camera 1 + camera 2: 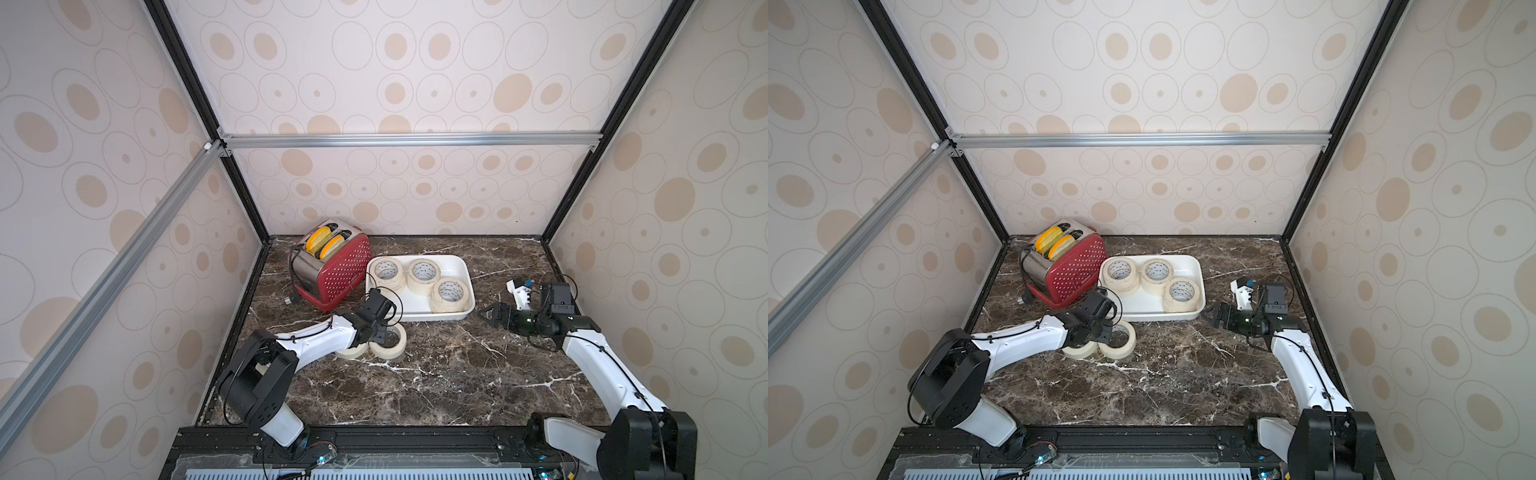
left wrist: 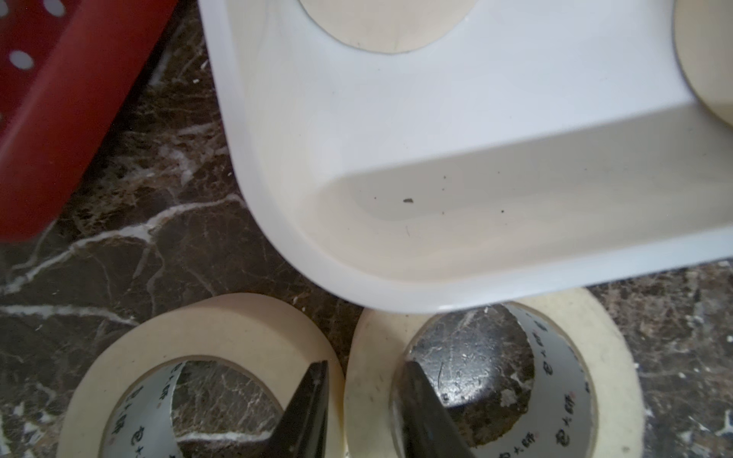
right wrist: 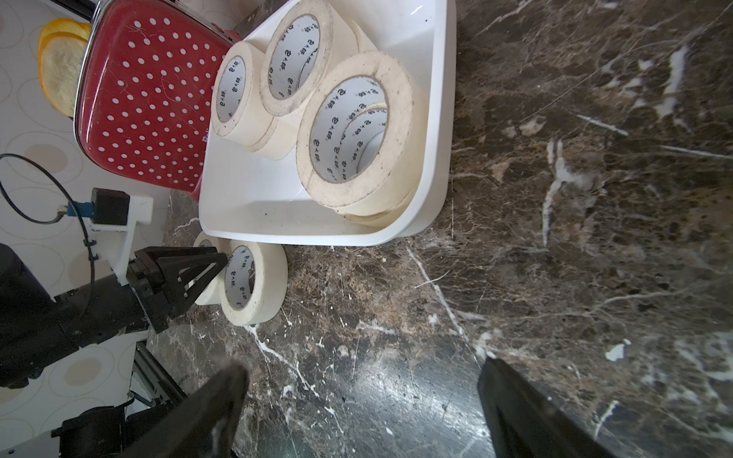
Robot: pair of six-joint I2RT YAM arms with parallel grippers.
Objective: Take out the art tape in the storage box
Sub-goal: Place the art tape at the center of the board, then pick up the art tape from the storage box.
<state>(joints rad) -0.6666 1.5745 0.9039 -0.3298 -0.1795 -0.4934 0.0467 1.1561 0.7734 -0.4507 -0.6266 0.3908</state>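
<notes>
The white storage box (image 1: 419, 318) (image 1: 1154, 318) sits mid-table with three stacks of cream art tape inside (image 1: 424, 274) (image 3: 357, 131). Two more tape rolls lie flat on the marble just in front of the box's left corner (image 1: 399, 348) (image 1: 351, 353). My left gripper (image 1: 384, 332) (image 2: 367, 363) is down on them. One finger is inside the right roll (image 2: 611, 357), the other over the rim of the left roll (image 2: 222, 329). The jaws stand slightly apart around the right roll's wall. My right gripper (image 1: 486, 313) (image 3: 365, 363) hangs open and empty by the box's right front corner.
A red polka-dot toaster (image 1: 332, 270) with two bread slices stands at the back left, close against the box's left side. Patterned walls close in the table on three sides. Dark marble spreads in front of the box and to its right.
</notes>
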